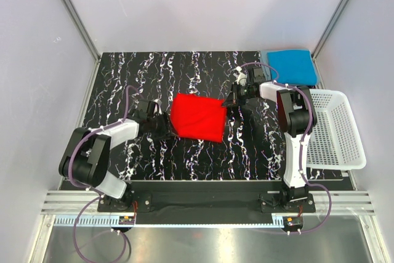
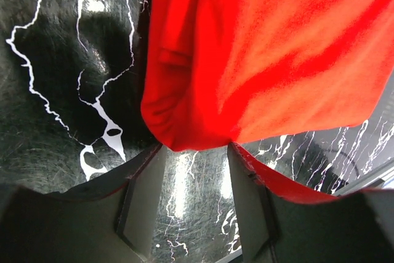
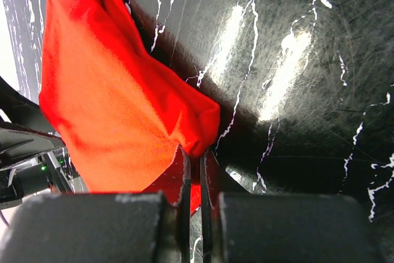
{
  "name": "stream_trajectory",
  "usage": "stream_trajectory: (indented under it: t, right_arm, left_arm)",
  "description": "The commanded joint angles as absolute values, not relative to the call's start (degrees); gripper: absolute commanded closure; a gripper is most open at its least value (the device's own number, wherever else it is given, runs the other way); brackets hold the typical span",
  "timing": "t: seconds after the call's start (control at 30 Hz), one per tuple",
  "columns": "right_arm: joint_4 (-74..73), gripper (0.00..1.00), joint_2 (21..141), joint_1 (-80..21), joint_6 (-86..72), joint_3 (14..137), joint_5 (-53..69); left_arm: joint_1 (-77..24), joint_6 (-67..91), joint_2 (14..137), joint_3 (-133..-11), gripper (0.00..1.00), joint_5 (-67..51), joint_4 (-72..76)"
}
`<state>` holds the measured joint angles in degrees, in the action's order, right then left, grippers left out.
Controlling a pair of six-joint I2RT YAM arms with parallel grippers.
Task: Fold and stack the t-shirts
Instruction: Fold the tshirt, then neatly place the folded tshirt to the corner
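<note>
While my right tool (image 3: 194,159) pinches the red t-shirt (image 1: 197,117) mid-way across the table (image 1: 154,72), my left tool (image 2: 194,153) stands open.
It grips nothing at the opposite edge; the pinch lifts a corner, I judge, to fold over.

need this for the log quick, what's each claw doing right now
Left claw: open, at the bright red cloth t-shirt edge.
Right claw: closed on that t-shirt's corner.

Your top view is bright and evenly lit from above. In the right wrist view, white glare streaks the glossy black, white-veined marble counter (image 3: 320,152) right of the bright red cloth t-shirt (image 3: 111,109), and a dark shadow hugs its edge. In the left wrist view the red oversaturates, and the left jaws below it blur.
</note>
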<state>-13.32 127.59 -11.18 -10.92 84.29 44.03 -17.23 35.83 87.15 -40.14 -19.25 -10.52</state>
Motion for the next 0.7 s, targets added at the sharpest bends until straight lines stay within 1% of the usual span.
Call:
stream_trajectory:
  t: [0.0, 0.1, 0.27, 0.33, 0.43, 0.57, 0.67]
  right_arm:
    - [-14.59, 1.00, 127.71, -11.16, -8.53, 83.94, 40.87]
    - [-15.55, 1.00, 125.78, -11.25, -7.21, 83.94, 39.65]
    - [-19.33, 1.00, 121.91, -11.16, -3.17, 85.34, 33.77]
    - [-21.61, 1.00, 120.59, -11.16, -1.51, 86.74, 31.30]
    - [-24.42, 1.00, 118.39, -11.16, 1.39, 88.24, 27.08]
    - [-27.42, 1.00, 114.97, -11.16, 6.05, 89.99, 21.29]
    - [-31.10, 1.00, 114.35, -11.08, 10.27, 93.59, 16.55]
  left_arm:
    - [-17.05, 34.72, 83.61, -40.43, 0.48, -15.46, -14.49]
    - [-17.14, 33.67, 77.38, -42.44, 0.48, -16.26, -18.53]
    - [-17.05, 26.38, 69.45, -53.16, 0.45, -17.31, -30.30]
    - [-16.96, 22.53, 69.08, -58.06, 0.45, -18.89, -34.86]
    - [-16.35, 18.04, 69.52, -62.04, 0.44, -20.30, -39.36]
    - [-14.95, 13.89, 69.61, -61.97, 0.44, -20.66, -40.69]
    - [-14.59, 12.31, 69.61, -60.12, 0.44, -15.31, -40.43]
